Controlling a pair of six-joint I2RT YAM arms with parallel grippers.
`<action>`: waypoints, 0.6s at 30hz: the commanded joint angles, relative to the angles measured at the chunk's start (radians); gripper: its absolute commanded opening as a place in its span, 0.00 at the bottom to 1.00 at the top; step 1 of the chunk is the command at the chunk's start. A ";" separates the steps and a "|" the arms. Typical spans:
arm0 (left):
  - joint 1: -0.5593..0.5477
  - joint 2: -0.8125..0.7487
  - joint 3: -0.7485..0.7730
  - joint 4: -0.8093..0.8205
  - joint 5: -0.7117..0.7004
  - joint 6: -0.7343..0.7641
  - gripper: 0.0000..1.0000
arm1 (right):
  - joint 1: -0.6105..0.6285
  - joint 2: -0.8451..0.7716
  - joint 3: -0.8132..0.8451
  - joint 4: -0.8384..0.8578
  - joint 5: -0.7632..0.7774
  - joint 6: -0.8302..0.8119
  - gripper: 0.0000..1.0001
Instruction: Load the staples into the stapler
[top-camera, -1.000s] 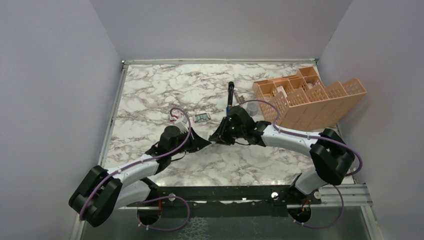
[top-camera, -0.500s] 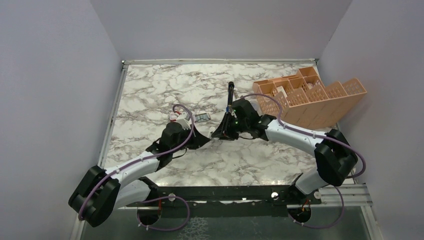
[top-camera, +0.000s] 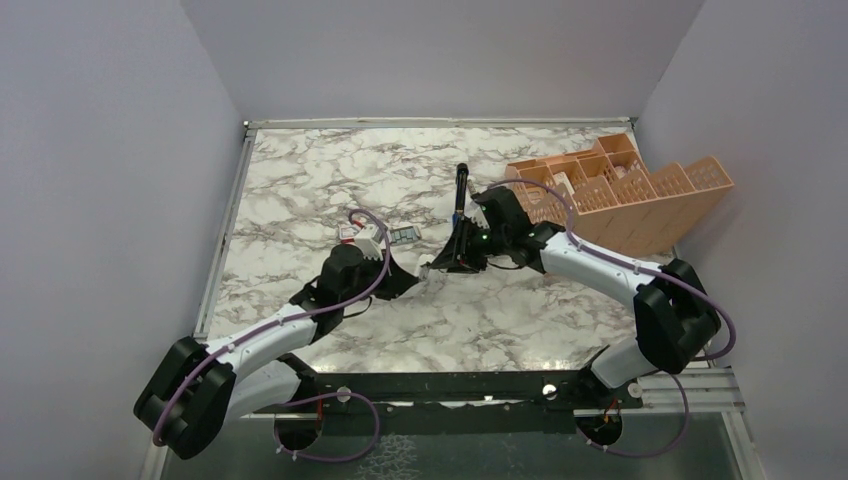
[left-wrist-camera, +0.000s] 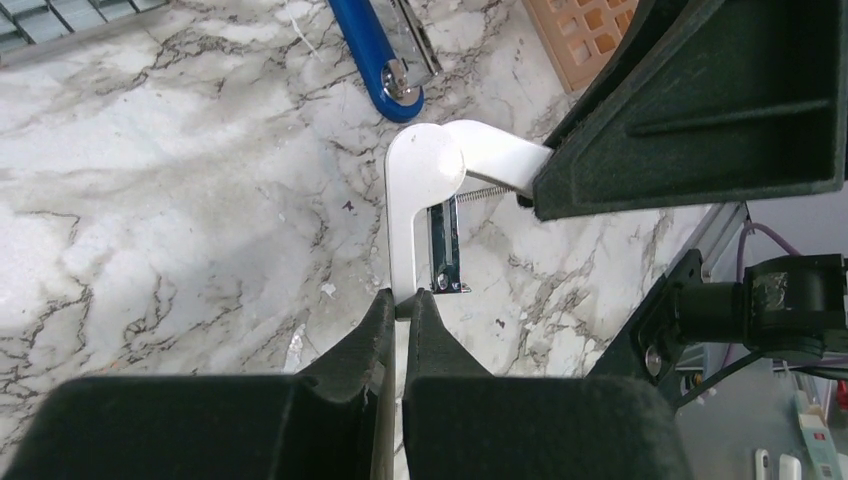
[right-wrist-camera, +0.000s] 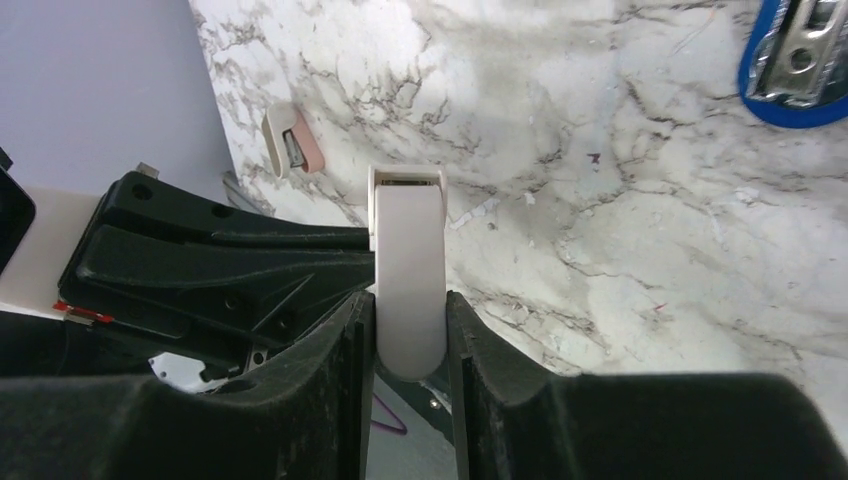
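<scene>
The left pincer (left-wrist-camera: 402, 305) and right pincer (right-wrist-camera: 408, 300) were both clamped on a white hinged piece (left-wrist-camera: 408, 220). The blue stapler (top-camera: 460, 192) lay at twelve o'clock, lengthwise twelve-to-six, nearer the right arm.

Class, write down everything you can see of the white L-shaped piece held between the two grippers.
The white L-shaped piece looks like smooth plastic: two flat arms meeting at a rounded corner. A shiny metal strip runs along the inside of one arm, with a thin spring beside the other. The left gripper pinches one arm's end; the right gripper clamps the other. It does not touch the marble table.
</scene>
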 joint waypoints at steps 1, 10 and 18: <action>0.005 -0.026 -0.026 -0.034 0.054 0.035 0.00 | -0.043 -0.024 -0.031 0.023 0.042 -0.044 0.36; 0.005 -0.050 -0.031 -0.027 0.057 0.026 0.00 | -0.056 -0.031 -0.079 0.117 -0.002 -0.031 0.51; 0.005 -0.035 -0.014 -0.003 0.060 -0.004 0.00 | -0.015 -0.016 -0.102 0.218 -0.058 -0.037 0.66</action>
